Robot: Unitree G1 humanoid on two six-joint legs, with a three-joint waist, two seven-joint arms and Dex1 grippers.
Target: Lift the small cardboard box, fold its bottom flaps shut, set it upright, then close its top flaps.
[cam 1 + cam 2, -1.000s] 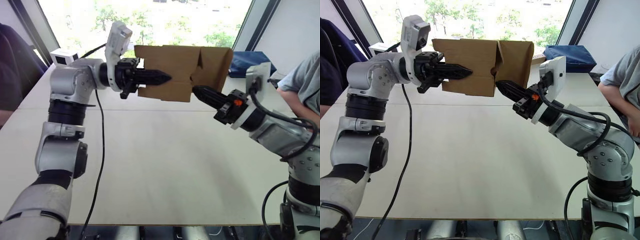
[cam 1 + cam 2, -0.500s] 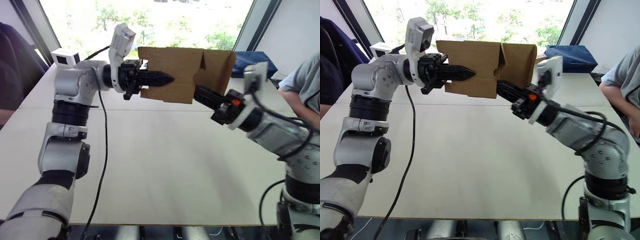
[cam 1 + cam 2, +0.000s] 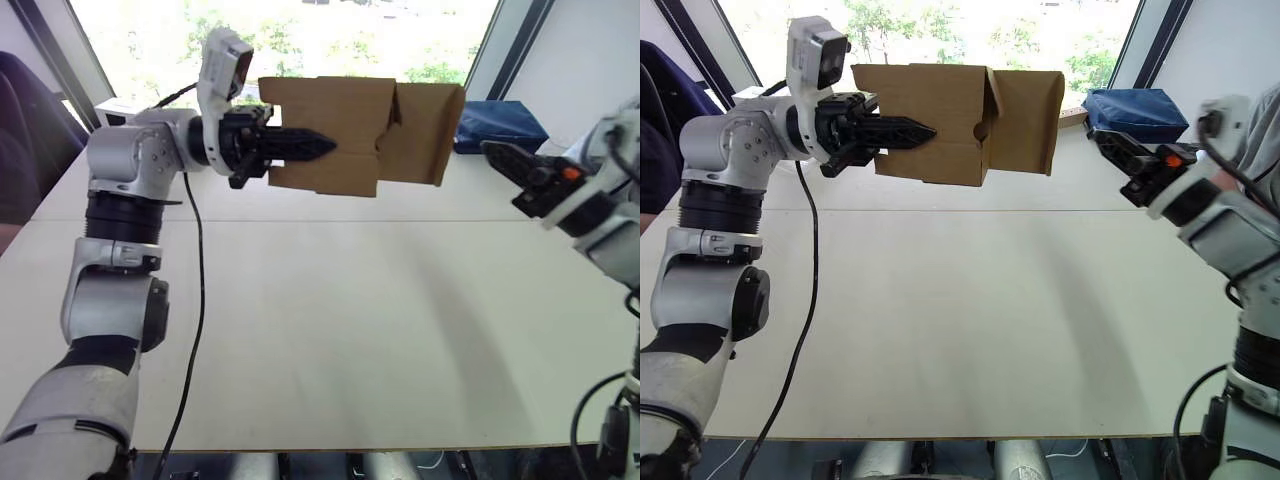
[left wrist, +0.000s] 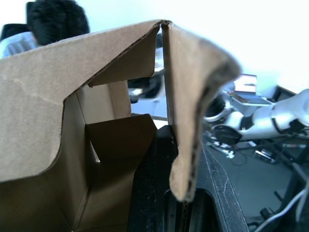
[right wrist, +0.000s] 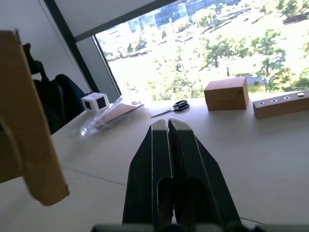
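Observation:
The small cardboard box hangs in the air above the far side of the table, lying on its side. My left gripper is shut on its near wall, one finger inside and one outside, as the left wrist view shows. A flap stands open at the box's right end. My right gripper is shut and empty, well off to the right of the box and apart from it. In the right wrist view its fingers are pressed together, with the box's edge to one side.
The white table spreads below. A blue bag lies at the far right. A person's arm is at the right edge. A tan cube, a thin bar, scissors and a white cube lie by the window.
My right gripper has drawn back from the box's right end and moved far to the right. The left gripper still holds the box, now slightly higher.

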